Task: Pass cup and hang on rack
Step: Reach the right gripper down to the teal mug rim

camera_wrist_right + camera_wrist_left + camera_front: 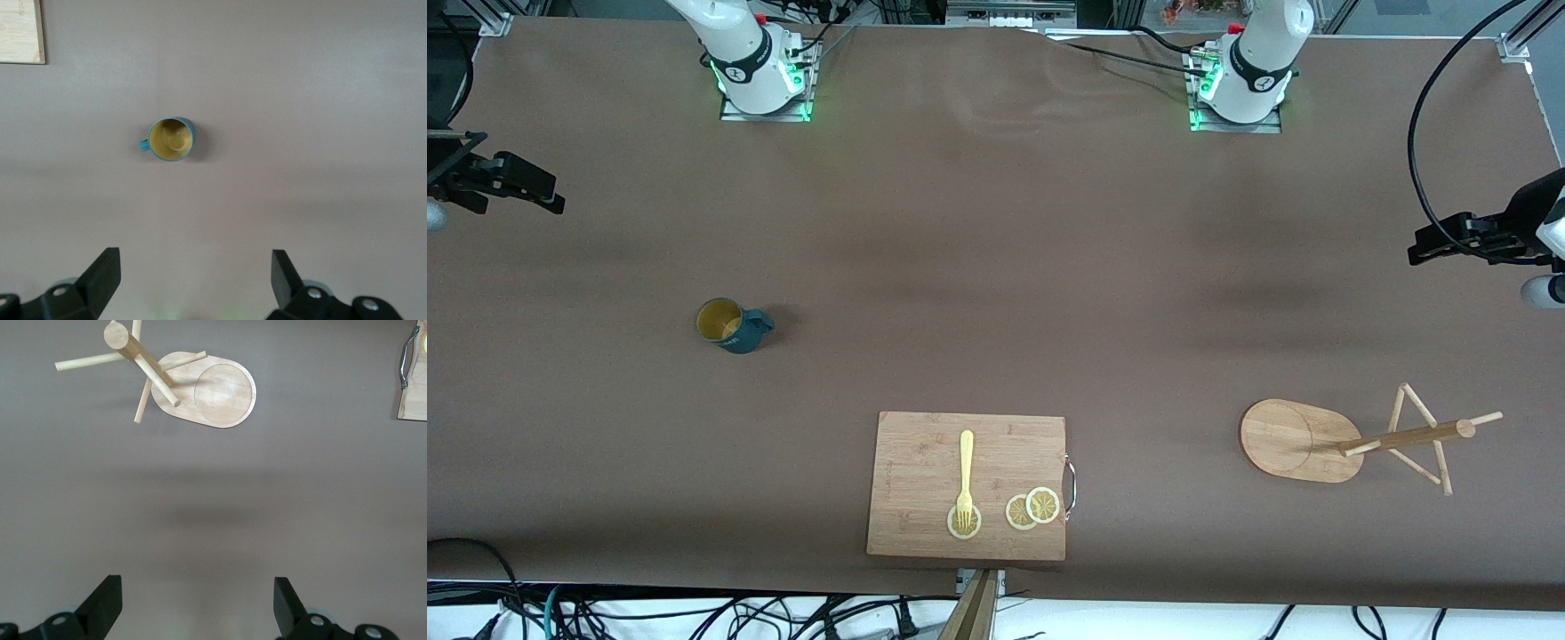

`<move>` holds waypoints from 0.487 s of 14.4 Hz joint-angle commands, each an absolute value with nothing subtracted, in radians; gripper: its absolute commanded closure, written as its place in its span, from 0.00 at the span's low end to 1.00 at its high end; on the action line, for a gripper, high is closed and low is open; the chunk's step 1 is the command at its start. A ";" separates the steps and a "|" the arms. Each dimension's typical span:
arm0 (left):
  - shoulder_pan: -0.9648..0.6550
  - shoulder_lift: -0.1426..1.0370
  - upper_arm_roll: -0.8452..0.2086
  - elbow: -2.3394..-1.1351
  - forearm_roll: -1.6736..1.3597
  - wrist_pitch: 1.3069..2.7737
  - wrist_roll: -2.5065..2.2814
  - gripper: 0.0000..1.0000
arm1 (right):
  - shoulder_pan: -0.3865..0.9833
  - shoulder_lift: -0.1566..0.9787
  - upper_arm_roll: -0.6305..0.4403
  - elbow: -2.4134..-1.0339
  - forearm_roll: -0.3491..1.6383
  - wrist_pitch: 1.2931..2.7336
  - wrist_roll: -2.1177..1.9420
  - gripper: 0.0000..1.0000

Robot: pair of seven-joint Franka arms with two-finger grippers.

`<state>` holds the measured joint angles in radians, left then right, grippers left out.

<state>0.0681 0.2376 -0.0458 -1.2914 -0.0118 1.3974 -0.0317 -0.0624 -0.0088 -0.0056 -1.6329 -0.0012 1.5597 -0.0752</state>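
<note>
The dark teal cup (732, 325) stands upright on the brown table toward the right arm's end, its yellowish inside showing; the right wrist view (171, 139) also shows it. The wooden rack (1294, 440) stands on its oval base toward the left arm's end, nearer to the front camera than the cup; it also shows in the left wrist view (213, 390). My right gripper (547, 191) is open and empty high over the table's edge at the right arm's end (196, 273). My left gripper (1427, 242) is open and empty over the table at the left arm's end (198, 600).
A rectangular wooden cutting board (925, 480) lies near the table's front edge, between cup and rack. A yellow fork (965, 476) and lemon slices (1033, 508) lie on it. It has a metal handle (1071, 484). Cables lie along the front edge.
</note>
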 commanded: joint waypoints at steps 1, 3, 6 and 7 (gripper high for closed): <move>0.067 0.268 -0.046 -1.244 -0.002 1.391 -0.005 0.00 | -0.066 -0.003 -0.003 -1.612 0.014 1.543 -0.063 0.00; 0.057 0.284 -0.048 -1.226 0.000 1.393 -0.005 0.00 | -0.066 -0.003 -0.003 -1.612 0.014 1.542 -0.063 0.00; 0.058 0.310 -0.049 -1.201 0.000 1.391 -0.006 0.00 | -0.066 -0.003 -0.003 -1.612 0.014 1.542 -0.064 0.00; 0.058 0.310 -0.048 -1.200 0.000 1.391 -0.006 0.00 | -0.066 -0.003 -0.003 -1.612 0.014 1.542 -0.064 0.00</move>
